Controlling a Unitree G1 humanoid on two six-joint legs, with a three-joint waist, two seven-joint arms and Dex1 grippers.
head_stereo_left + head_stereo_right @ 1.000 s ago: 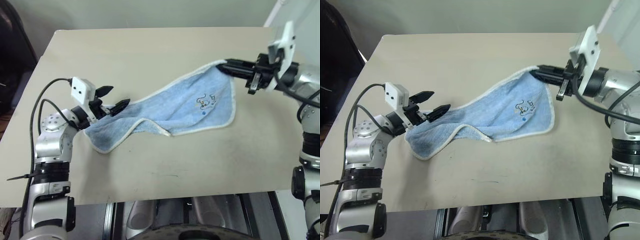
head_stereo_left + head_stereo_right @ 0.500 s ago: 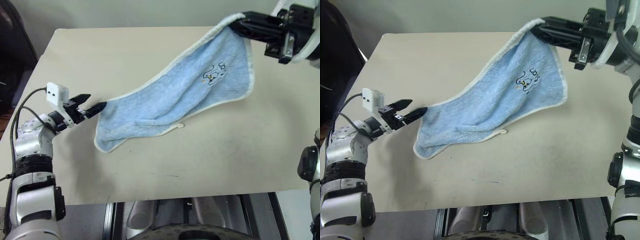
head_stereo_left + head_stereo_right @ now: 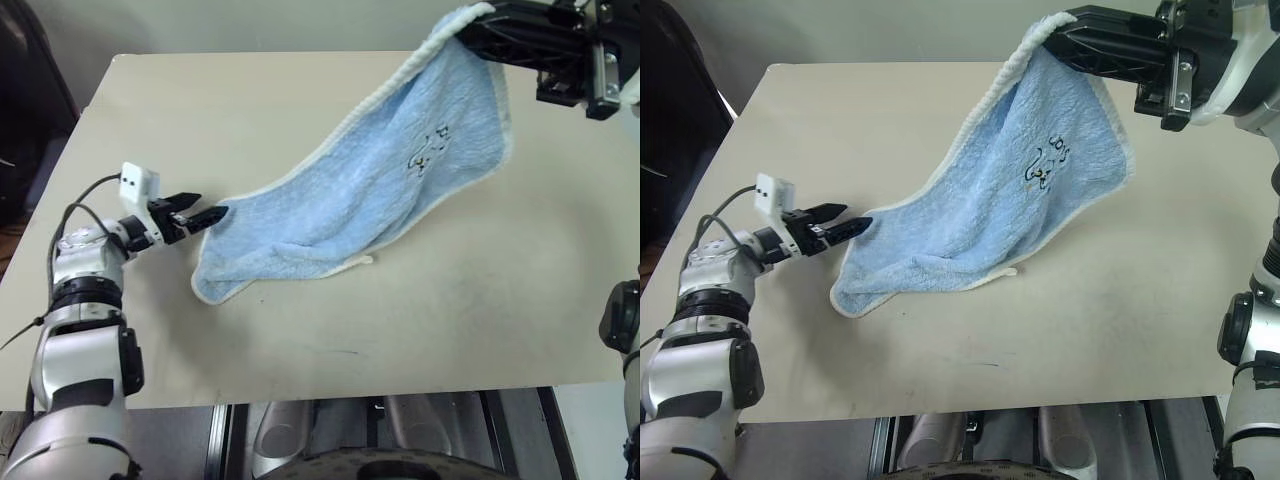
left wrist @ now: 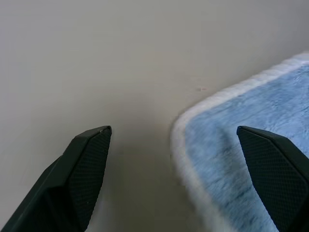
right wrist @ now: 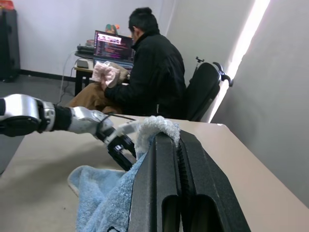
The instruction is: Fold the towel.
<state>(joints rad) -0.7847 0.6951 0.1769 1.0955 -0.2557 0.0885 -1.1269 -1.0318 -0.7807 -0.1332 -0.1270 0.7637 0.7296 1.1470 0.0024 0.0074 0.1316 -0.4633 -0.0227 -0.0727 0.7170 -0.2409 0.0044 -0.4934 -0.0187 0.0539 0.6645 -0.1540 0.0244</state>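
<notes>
Your right claw (image 3: 1072,42) is clamped shut on one corner of the towel (image 3: 1010,200), holding it high above the far right side of the desk (image 3: 1120,330). From that pinch the cloth hangs in a long diagonal sheet, its dark embroidered mark (image 3: 1045,165) facing you, down to a bunched lower end that rests on the desk near the left. Your left claw (image 3: 207,213) is spread wide and low over the desk, fingertips just beside the lower corner (image 4: 183,123) of the white border; in the left wrist view that corner lies between the two fingers, not yet gripped.

To do this well, I would slide the left claw forward until the border sits deep between the pads, then close on one layer only, not the rumpled fold below it. Keep the right claw firm and level so the sheet stays taut. A person (image 5: 149,67) sits at a laptop beyond the desk.
</notes>
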